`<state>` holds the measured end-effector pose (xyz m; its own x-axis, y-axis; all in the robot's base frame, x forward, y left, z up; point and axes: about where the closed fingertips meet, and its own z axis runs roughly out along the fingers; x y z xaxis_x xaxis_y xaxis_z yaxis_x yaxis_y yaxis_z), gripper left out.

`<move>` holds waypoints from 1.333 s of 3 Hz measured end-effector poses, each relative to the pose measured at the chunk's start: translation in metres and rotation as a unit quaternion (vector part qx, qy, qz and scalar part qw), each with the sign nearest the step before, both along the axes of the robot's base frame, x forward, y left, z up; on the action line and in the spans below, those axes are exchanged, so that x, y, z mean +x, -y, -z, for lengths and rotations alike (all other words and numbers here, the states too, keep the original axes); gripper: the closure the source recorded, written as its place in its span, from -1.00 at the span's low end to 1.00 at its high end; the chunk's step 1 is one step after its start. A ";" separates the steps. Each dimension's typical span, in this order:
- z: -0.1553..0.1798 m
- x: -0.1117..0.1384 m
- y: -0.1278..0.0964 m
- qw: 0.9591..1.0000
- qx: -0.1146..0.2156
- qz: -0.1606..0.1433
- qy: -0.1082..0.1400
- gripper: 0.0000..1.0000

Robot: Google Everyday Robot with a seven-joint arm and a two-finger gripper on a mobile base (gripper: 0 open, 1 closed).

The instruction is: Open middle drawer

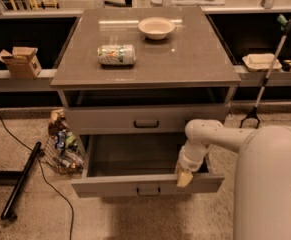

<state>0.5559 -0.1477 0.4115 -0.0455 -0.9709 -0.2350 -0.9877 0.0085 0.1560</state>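
The gripper (183, 179) hangs tip-down at the top edge of the middle drawer's (110, 186) front panel, toward that panel's right end. From where I stand it touches or overlaps that edge, but I cannot tell whether it is clamped on anything or loose. The pale arm (205, 134) bends down to it from the robot's big rounded body (270, 184), which fills the near right corner.

The middle drawer stands well out of the cabinet, its inside bare and in shadow just behind the gripper. Its small dark loop handle (147, 189) sits to the left of the gripper and slightly lower, apart from it. Above the gripper and to the left, the top drawer (110, 120) sits pushed in, with its own handle (146, 124).

Farther up and back, on the bench (195, 64), a can (116, 54) lies on its side, and a pale bowl (156, 28) stands upright beyond it.

Well to the left of the gripper, a heap of rubbish (62, 146) sits on the floor against the cabinet. A cardboard box (20, 61) rests on the ledge above. A black pole (21, 181) lies on the floor. To the right, a grabber stick (267, 79) leans by a white tray (261, 61).
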 end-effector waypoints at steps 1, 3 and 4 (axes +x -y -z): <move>0.001 0.000 0.000 1.000 0.000 0.000 0.000 1.00; 0.001 0.000 0.000 1.000 0.000 0.000 0.000 0.26; 0.001 0.000 0.000 1.000 0.000 0.000 0.000 -0.22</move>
